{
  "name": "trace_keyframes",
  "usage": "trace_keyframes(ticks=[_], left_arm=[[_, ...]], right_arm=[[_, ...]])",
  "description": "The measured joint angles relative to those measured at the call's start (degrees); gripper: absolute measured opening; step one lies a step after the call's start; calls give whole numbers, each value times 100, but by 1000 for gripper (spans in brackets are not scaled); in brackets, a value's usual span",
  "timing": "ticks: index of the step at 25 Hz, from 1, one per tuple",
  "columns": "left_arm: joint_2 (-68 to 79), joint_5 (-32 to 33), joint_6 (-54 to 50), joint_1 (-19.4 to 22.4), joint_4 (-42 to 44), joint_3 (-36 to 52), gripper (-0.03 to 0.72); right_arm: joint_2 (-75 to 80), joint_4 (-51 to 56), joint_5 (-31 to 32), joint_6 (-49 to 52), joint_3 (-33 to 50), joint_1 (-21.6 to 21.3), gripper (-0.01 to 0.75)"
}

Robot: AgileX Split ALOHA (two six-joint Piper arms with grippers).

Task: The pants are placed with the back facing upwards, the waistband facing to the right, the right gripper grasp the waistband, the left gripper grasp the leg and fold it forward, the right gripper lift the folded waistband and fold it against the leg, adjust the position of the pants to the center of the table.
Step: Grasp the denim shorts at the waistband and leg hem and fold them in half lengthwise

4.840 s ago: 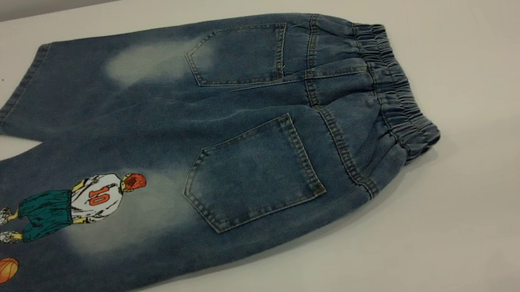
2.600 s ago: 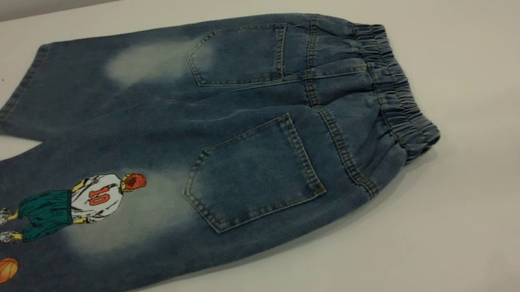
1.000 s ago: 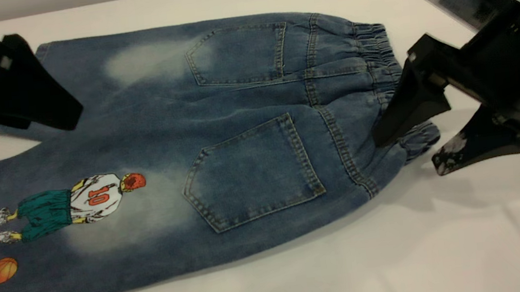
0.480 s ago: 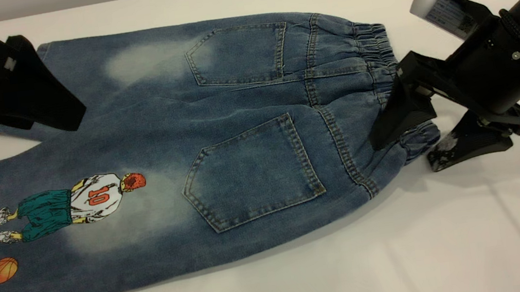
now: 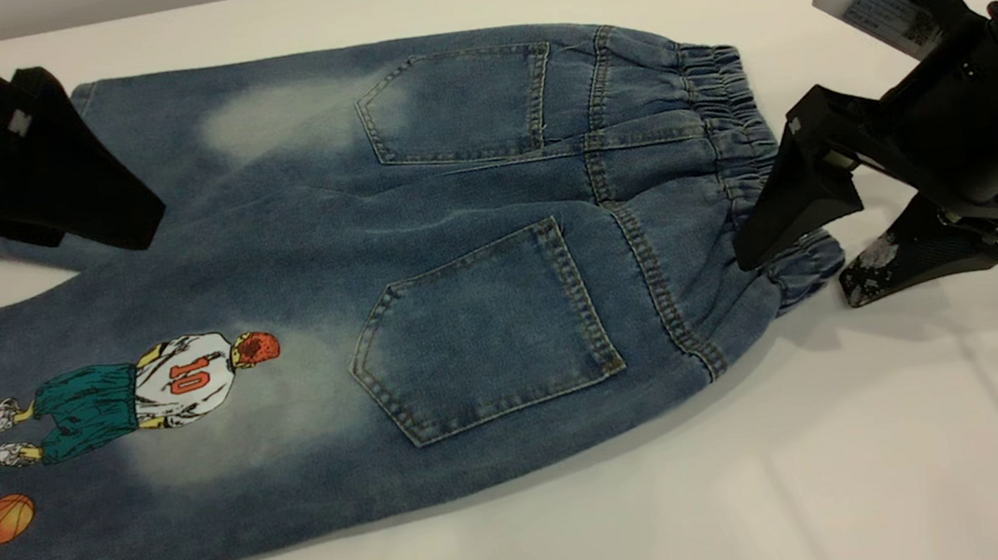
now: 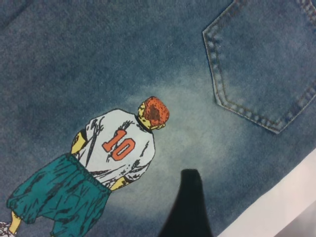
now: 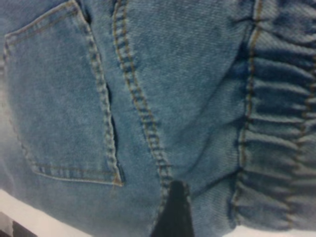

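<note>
A: What has changed for us since half a second ago?

B: Our right gripper (image 5: 799,274) has drawn back a little toward the table's right edge and sits slightly higher. It was pressed further in over the waistband (image 5: 755,176); now one finger (image 5: 783,215) hangs over the elastic's near end and the other finger (image 5: 901,262) is off the cloth, above bare table (image 5: 858,464). We see the jaws spread wide, with nothing between them.

A: And our left side?

B: The left gripper (image 5: 77,201) has barely moved. It hovers at the far left over the plain leg's hem (image 5: 25,245). Its fingers are parted wide; it holds nothing.

A: Where are the pants?

B: The pants (image 5: 422,261) lie flat, back up, exactly as before, waistband to the right. The leg (image 5: 104,438) with the number 10 player (image 5: 141,391) and orange ball (image 5: 7,518) lies nearest the camera, running off the left edge.

A: Anything blocking us?

B: In the left wrist view, one dark fingertip (image 6: 186,205) hangs above the faded denim beside the player. In the right wrist view, a fingertip (image 7: 172,212) covers the seam beside the near back pocket (image 7: 59,98).
</note>
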Motion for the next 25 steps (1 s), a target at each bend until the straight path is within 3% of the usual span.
trace_keyframes(ticks=[9, 25], left_arm=[[0, -17, 0, 0, 0, 0, 579], [0, -45, 0, 0, 0, 0, 579]], right_arm=[[214, -17, 380, -69, -320, -6, 594], [243, -410, 289, 412, -346, -6, 594]])
